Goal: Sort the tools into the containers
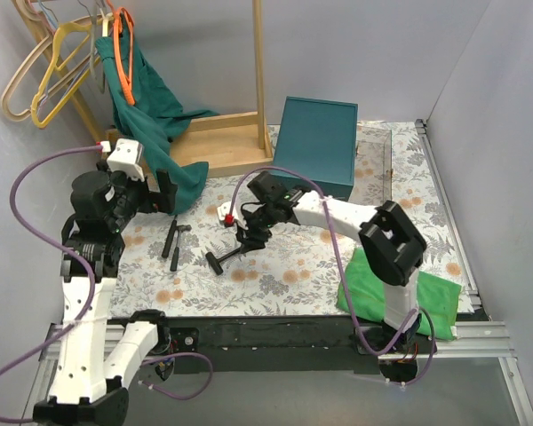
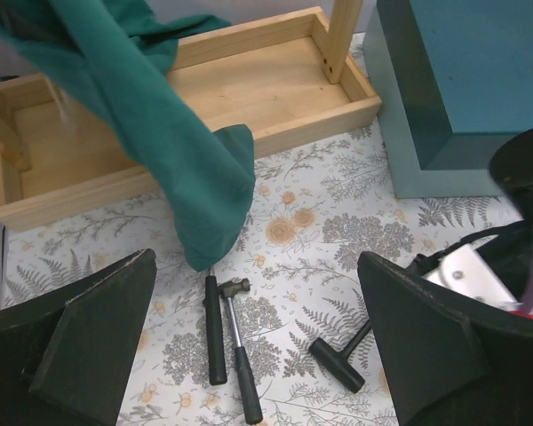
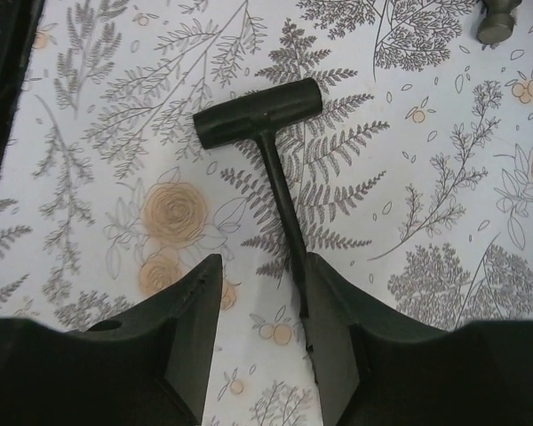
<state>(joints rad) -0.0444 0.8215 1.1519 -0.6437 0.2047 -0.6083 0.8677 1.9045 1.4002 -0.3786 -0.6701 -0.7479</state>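
A black mallet lies on the flowered table cover; its head (image 3: pixel 258 113) points away in the right wrist view. My right gripper (image 3: pixel 262 306) is open just over it, and the tool's thin shaft (image 3: pixel 282 209) runs along the inner face of the right finger (image 3: pixel 338 337). The left finger stands apart from the shaft. A small hammer (image 2: pixel 238 355) and a black-handled tool (image 2: pixel 213 328) lie side by side left of the mallet. My left gripper (image 2: pixel 258 328) is open and empty, raised above them (image 1: pixel 164 191).
A wooden tray (image 2: pixel 275 106) stands at the back with a dark green cloth (image 2: pixel 160 124) hanging over its front edge. A teal box (image 1: pixel 318 146) stands at the back right. A green cloth (image 1: pixel 400 293) lies by the right arm's base. Hangers (image 1: pixel 53 62) hang at the top left.
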